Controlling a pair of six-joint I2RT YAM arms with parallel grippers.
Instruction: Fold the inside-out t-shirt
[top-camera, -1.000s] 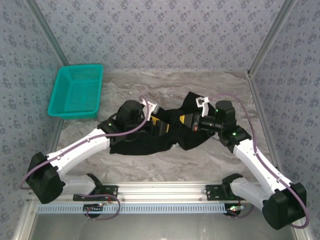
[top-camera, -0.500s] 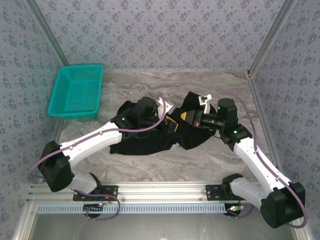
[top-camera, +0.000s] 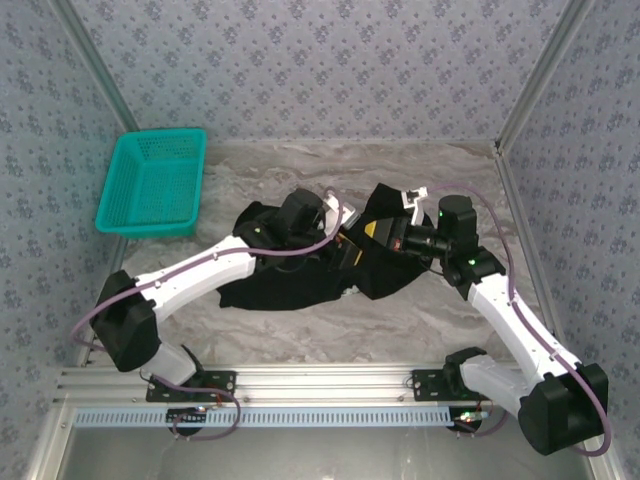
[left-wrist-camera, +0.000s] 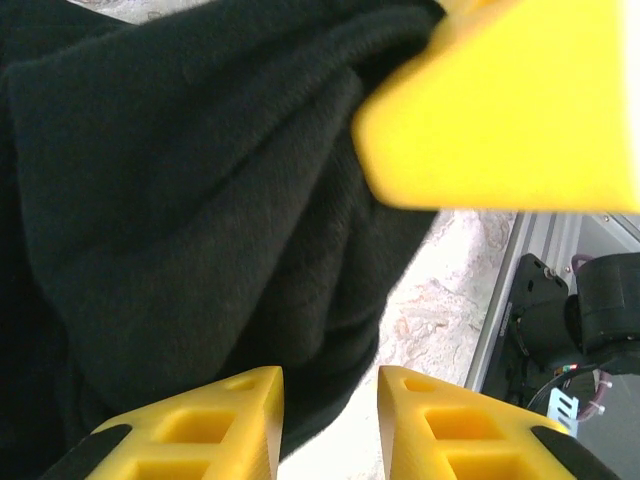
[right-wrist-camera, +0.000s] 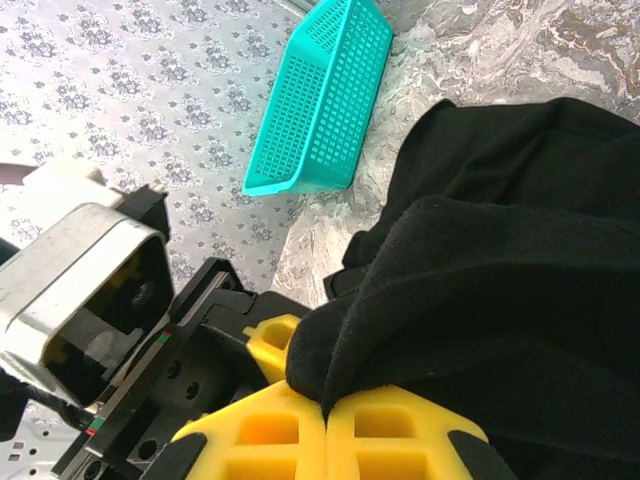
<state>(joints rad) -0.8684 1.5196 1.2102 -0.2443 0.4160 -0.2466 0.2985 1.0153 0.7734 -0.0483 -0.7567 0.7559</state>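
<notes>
Marble-look table (top-camera: 420, 165), patterned walls (top-camera: 320, 60); right gripper (right-wrist-camera: 325, 405) clenched on t-shirt (right-wrist-camera: 500, 300); left gripper (left-wrist-camera: 330, 385) state untellable.

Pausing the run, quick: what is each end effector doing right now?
Left end effector: jaws slightly apart at the t-shirt; grip cannot be told.
Right end effector: closed on the t-shirt.

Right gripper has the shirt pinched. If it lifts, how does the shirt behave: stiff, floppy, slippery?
Likely floppy: the shirt lies crumpled in soft folds and bunches at the right gripper. Probably light: a small pinch holds that fold. The knit looks matte, so it should not slip easily, though the rest would likely drag on the table.
</notes>
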